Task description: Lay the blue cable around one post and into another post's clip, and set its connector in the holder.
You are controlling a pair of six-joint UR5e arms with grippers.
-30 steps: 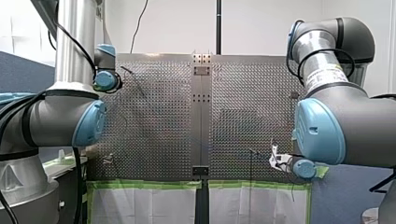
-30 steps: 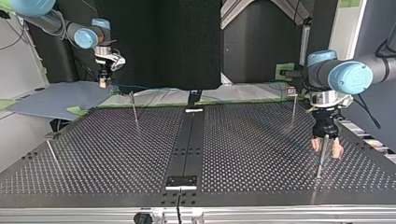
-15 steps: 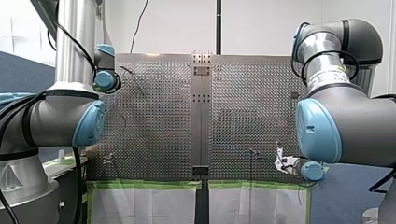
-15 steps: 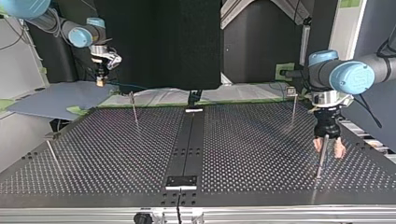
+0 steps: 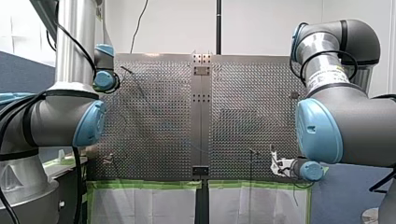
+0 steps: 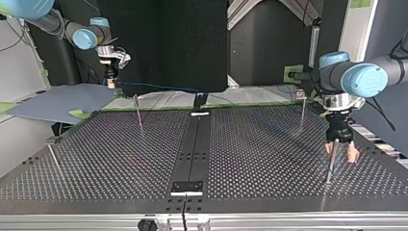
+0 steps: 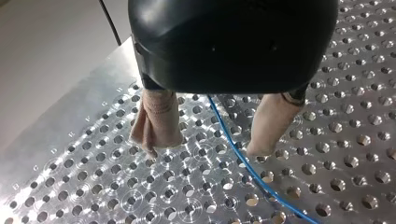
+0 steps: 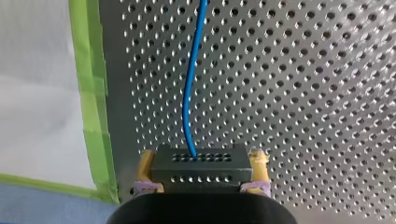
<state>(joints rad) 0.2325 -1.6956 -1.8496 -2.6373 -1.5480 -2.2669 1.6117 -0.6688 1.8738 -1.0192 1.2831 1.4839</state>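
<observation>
Thin blue cable (image 8: 189, 93): one end enters a dark grey perforated connector block (image 8: 201, 163), and from there it runs out over the perforated metal surface (image 6: 250, 144). The block is clamped between the yellow-padded fingers of my right tool (image 6: 111, 79), which hangs just inside the surface's green-taped edge (image 8: 88, 70), near one corner. Toward the opposite side edge the cable passes between the beige pads (image 7: 156, 119) of my left tool (image 7: 205, 149). That tool's fingers are spread apart and grip nothing; the cable lies low over the holes, clear of both pads. A thin metal post (image 6: 330, 168) stands close beside this tool, but the views do not show whether the cable touches it.

Step in hand, as judged: routing has barely begun, with the cable held only at its connector end and none of it in a clip. The next move likely calls for my left tool to close on the cable and lead it round the nearby post, while my right tool gives slack without twisting the block.
</observation>
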